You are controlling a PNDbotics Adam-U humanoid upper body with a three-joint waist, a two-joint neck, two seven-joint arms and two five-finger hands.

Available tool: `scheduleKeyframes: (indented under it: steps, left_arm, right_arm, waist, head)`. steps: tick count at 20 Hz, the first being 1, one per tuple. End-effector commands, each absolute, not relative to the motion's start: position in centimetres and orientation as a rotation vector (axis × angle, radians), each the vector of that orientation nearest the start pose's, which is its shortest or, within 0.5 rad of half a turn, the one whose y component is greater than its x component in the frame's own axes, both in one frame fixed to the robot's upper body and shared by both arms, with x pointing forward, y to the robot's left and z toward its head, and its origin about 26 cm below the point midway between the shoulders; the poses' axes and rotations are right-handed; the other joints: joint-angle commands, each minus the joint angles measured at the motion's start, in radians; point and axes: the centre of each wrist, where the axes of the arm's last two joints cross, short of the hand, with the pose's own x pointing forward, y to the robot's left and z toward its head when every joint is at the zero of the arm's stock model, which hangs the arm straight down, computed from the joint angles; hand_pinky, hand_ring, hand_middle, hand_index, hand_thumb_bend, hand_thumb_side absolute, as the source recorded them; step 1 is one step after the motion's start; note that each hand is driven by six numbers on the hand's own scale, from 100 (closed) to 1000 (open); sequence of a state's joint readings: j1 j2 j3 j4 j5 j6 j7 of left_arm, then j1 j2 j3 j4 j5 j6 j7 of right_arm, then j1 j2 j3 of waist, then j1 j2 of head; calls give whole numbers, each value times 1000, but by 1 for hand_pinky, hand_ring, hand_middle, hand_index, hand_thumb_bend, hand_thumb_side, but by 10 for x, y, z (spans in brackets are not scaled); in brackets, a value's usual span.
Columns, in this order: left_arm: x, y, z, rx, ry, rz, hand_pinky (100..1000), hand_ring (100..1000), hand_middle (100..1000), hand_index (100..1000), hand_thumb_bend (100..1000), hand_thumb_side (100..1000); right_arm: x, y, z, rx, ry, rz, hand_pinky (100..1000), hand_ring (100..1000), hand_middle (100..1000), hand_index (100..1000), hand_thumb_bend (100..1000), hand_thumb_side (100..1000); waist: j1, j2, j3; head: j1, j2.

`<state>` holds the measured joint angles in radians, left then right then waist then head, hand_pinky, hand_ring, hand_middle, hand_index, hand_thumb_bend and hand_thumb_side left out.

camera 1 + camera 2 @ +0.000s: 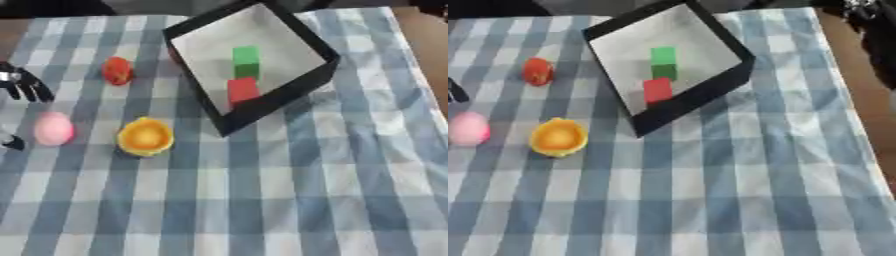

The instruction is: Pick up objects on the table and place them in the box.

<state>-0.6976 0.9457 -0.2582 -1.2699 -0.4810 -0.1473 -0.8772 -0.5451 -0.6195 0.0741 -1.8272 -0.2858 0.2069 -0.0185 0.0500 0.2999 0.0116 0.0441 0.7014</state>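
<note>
Yellow cup [145, 136] sits nearest on checked counter [306, 200] | pink egg [53, 128], red piece [117, 70] await pickup | box [324, 75] holds green block [246, 55], red block [242, 89] | left robot hand [24, 83] released, fingers relaxed beside egg, likely staged to reach | right robot hand [872, 20] far edge, fingers unclear: cannot tell

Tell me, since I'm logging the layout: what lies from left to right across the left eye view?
Left hand → pink egg → red object → yellow cup → black box, holding a green block and a red block.

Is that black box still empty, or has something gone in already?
Not empty. The black box lies open on top, and a green block and a red block sit on its pale floor.
</note>
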Motion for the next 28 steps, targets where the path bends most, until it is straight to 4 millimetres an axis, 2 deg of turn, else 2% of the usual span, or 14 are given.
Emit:
scheduleKeyframes:
  steps: [1,6,10,15,17,19,20,22,23,24,28]
  left_arm:
    - [396,401,262,736,-936,-1697,804,808,775,866,645,100]
    - [402,395,250,797,-962,-1703,797,801,770,868,644,100]
    - [406,390,239,827,-980,-1715,781,790,751,841,596,100]
    - [406,389,235,804,-979,-1729,748,756,704,775,374,100]
    - [405,387,237,815,-992,-1725,730,736,675,729,215,100]
    - [403,384,240,844,-1017,-1718,723,727,662,713,175,100]
    - [402,382,243,859,-1042,-1713,717,720,649,699,137,100]
    - [397,376,254,878,-1100,-1708,714,713,639,689,115,100]
    - [394,373,261,888,-1134,-1708,713,710,639,686,100,202]
    - [392,369,272,907,-1172,-1709,711,708,636,688,122,100]
    - [379,345,311,989,-1320,-1724,715,704,632,684,135,100]
  right_arm:
    - [338,-284,270,-141,-2094,503,919,780,752,739,100,691]
    - [339,-284,268,-136,-2082,503,919,778,751,738,100,702]
    - [340,-285,267,-134,-2075,499,919,777,750,738,100,708]
    - [340,-285,266,-133,-2068,494,919,776,749,737,100,715]
    - [341,-285,265,-130,-2067,492,919,775,749,737,100,717]
    - [341,-285,265,-128,-2066,492,919,775,749,737,100,717]
    - [341,-286,266,-130,-2066,493,919,775,748,737,100,716]
    - [340,-287,266,-134,-2066,490,919,775,748,737,100,716]
    - [340,-287,266,-136,-2066,487,919,775,748,737,100,732]
    - [340,-288,266,-136,-2065,485,919,775,748,737,100,718]
    - [340,-289,267,-136,-2069,484,919,775,748,737,100,709]
  waist:
    - [-3,-28,0]
    - [-3,-27,-1]
    - [-4,-25,-3]
    - [-3,-24,-2]
    - [-2,-25,-2]
    - [-2,-25,-3]
    - [-2,-25,-4]
    - [-3,-25,-4]
    - [-3,-25,-3]
    - [-3,-26,-3]
    - [-3,-31,-2]
  head:
    - [8,5]
    - [13,5]
    - [15,6]
    - [16,9]
    - [15,8]
    - [14,8]
    - [13,8]
    - [11,9]
    - [10,9]
    - [8,10]
    - [-2,12]
